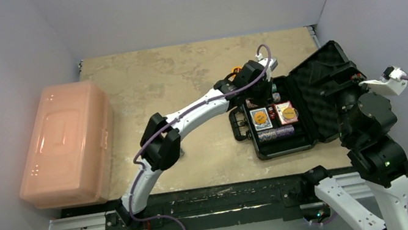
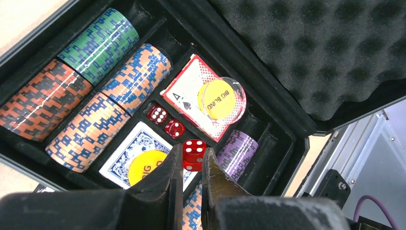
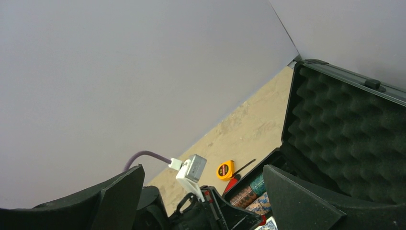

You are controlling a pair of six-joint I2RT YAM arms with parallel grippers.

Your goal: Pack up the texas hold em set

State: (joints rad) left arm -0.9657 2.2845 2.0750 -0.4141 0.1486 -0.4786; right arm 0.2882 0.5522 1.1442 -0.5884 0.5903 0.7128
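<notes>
The black case lies open at the right of the table, with its egg-crate foam lid raised. In the left wrist view it holds chip rolls in green, orange-blue, red-black and purple. It also holds a red card deck under a clear "BIG BLIND" disc, a blue deck under a yellow disc, and two red dice in the middle slot. My left gripper is shut on a third red die just above the tray. My right gripper is open and empty beside the lid.
A large pink plastic bin stands at the left table edge. A yellow tape measure and a red-handled tool lie on the table just behind the case. Grey walls enclose the table on three sides.
</notes>
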